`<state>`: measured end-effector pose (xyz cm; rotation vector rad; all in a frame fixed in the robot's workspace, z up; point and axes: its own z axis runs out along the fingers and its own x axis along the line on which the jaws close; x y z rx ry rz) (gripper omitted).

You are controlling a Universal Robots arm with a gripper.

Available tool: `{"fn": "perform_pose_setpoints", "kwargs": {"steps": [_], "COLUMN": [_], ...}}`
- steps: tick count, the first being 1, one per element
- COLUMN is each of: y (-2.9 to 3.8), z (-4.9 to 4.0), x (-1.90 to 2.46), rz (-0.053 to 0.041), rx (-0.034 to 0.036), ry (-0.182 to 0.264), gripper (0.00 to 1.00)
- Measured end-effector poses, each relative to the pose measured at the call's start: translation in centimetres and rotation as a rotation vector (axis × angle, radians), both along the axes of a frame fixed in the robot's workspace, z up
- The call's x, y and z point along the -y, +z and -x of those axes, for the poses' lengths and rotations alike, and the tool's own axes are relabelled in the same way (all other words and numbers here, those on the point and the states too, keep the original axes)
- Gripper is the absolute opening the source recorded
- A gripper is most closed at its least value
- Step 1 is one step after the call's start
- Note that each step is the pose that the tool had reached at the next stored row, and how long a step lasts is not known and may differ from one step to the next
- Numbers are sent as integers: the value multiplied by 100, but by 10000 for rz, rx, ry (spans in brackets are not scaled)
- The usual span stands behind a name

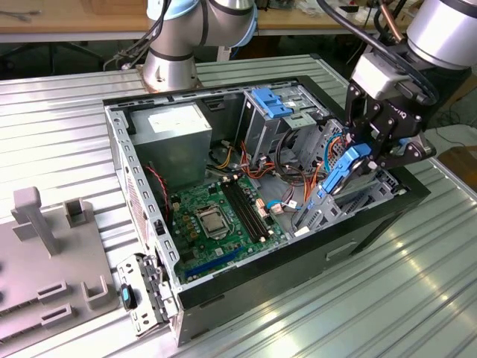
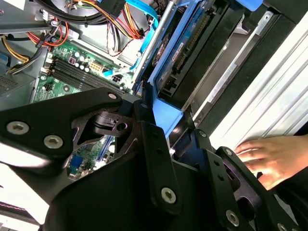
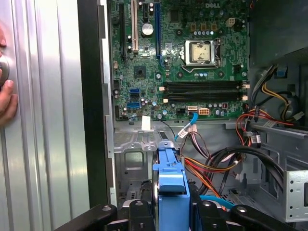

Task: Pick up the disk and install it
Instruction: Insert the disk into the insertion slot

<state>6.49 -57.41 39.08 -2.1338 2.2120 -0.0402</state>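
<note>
Claw clamped on disk, covering its upper end

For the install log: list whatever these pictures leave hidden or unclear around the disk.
Exterior view: the gripper covers the upper end of the disk; its depth in the drive cage cannot be told.
First wrist view: the disk is edge-on, cut by the picture's edge.
Second wrist view: the gripper's linkage hides part of the motherboard; a hand is cut by the edge.

blue-framed disk, green motherboard, black pincer
</note>
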Motion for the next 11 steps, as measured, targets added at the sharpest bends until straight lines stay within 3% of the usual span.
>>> {"fn": "perform_pose_setpoints", "kwargs": {"steps": [11], "y": [-51], "z": [0], "x": [0], "rz": [1], "rx": [-1], "ry": [0], "gripper": [37]}}
